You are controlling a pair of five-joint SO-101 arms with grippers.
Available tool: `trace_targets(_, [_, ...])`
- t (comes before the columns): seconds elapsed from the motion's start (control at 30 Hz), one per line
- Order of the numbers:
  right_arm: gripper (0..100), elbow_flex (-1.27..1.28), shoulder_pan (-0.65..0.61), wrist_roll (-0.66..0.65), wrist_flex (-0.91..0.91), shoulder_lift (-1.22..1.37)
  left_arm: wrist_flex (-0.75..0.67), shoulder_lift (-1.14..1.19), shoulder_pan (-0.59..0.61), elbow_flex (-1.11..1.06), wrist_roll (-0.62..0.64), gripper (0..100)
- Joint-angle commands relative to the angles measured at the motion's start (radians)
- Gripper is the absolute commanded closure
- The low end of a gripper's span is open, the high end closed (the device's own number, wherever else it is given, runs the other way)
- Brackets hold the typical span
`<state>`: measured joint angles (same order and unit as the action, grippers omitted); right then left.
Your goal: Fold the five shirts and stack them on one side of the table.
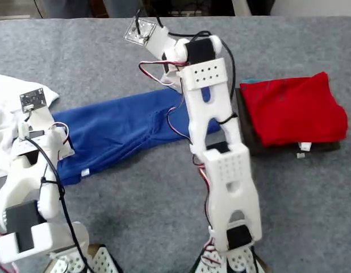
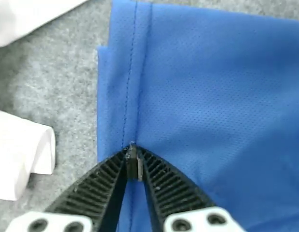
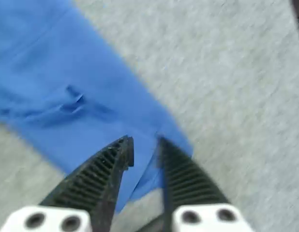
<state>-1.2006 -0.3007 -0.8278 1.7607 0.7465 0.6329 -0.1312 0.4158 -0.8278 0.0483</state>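
A grey, felt-like cloth (image 1: 96, 62) covers the surface (image 1: 300, 216), and beyond its far edge lies a dim strip (image 1: 187, 7) with a pale patch (image 1: 314, 5)

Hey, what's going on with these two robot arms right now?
Two arms are working on a blue shirt spread across the grey table. The left hand is pinched shut on its hem, while the right hand is closing over another edge. A red shirt tops a folded stack on the right; a white shirt lies at the left.

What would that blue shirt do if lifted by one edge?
Probably floppy: the blue shirt lies flat with creases, so it would likely sag. Its mesh looks light. Pushed, it may bunch on the fuzzy table cover.
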Motion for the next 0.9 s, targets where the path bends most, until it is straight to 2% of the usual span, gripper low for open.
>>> trace_targets(0.0, [97.5, 0.426, 0.025, 0.011, 0.002, -0.288, -0.009, -0.005, 0.008, 0.021, 0.008, 97])
trace_targets(0.1, [98.4, 0.722, 0.072, 0.011, -0.091, -0.420, -0.011, -0.005, 0.008, 0.019, 0.008, 97])
trace_targets(0.2, [98.4, 0.957, 0.152, 0.014, -0.267, -0.484, -0.011, -0.005, 0.008, 0.019, 0.008, 97])
trace_targets(0.47, [98.4, 1.300, 0.253, 0.017, -0.595, -0.444, -0.012, -0.005, 0.010, 0.019, 0.009, 97])
trace_targets(0.63, [98.4, 1.316, 0.269, 0.017, -0.598, -0.407, -0.015, -0.005, 0.010, 0.025, 0.008, 97])
trace_targets(0.87, [98.4, 1.233, 0.279, 0.015, -0.427, -0.558, -0.091, -0.014, 0.004, 0.022, 0.006, 97])
